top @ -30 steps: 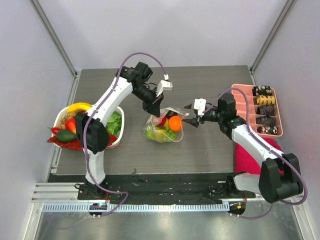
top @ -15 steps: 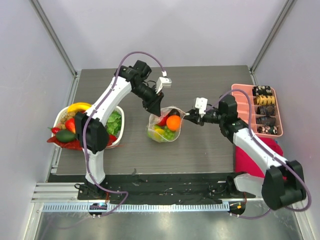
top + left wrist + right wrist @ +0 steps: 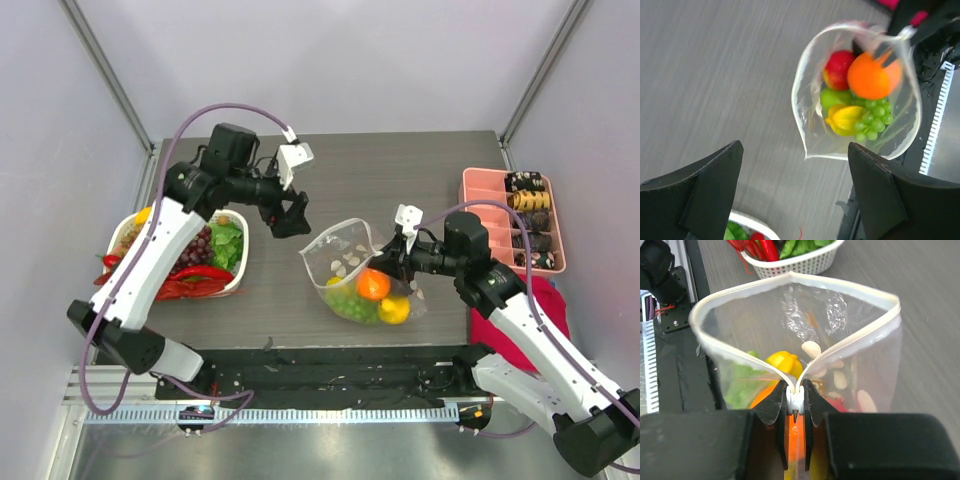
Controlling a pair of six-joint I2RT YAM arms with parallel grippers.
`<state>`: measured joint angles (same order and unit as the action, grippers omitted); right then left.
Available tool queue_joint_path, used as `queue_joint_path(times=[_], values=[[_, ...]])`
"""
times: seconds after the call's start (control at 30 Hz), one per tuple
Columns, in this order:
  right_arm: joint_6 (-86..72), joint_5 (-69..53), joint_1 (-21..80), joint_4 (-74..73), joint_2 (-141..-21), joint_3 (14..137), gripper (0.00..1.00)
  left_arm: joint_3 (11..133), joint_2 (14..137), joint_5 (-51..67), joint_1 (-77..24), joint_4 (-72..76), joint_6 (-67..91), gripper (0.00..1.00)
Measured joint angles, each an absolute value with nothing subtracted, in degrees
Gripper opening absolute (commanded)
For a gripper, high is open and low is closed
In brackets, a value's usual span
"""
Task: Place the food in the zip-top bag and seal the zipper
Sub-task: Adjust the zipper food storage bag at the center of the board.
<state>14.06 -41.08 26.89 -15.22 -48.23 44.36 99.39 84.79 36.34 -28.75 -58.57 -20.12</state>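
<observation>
my right claw (image 3: 796, 404) is pressed together on the white tab (image 3: 795, 399) at one end of the zipper (image 3: 850, 346). it holds the zip-top bag (image 3: 345, 262) up near the table's front, about 5 o'clock from centre. the bag's mouth gapes wide toward 10 o'clock. inside i see an orange (image 3: 373, 285), a yellow fruit (image 3: 394, 311), green grapes (image 3: 352, 306) and a red fruit (image 3: 839, 67). my left claw (image 3: 291, 214) is spread, pinching nothing, apart from the bag at its 10 o'clock. the white basket (image 3: 238, 283) sits at 9 o'clock.
</observation>
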Motion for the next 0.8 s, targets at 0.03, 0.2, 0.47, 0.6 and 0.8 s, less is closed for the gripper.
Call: queue_joint_path(times=[0.03,0.2,0.47,0.6,0.8], values=[[13.41,-40.56,26.89,-16.34,-48.07,44.31,0.01,99.15,83.55,35.64,-30.33,-57.54,-20.38,0.89],[11.97,-39.44,26.89,-20.51,-46.22,44.14,0.01,95.31,82.26,33.04,-42.35,-49.89,-21.56,0.96],[12.64,-37.56,26.89,-26.61,-43.72,45.52,0.01,87.42,82.89,24.84,-55.22,-35.70,-24.27,0.90],[14.44,-36.47,26.89,-29.71,-41.43,45.89,0.01,86.96,83.26,23.49,-57.49,-31.03,-24.14,0.87],[16.71,-34.22,26.89,-34.24,-40.84,47.44,0.01,86.87,84.53,24.58,-58.85,-27.88,-22.59,0.92]])
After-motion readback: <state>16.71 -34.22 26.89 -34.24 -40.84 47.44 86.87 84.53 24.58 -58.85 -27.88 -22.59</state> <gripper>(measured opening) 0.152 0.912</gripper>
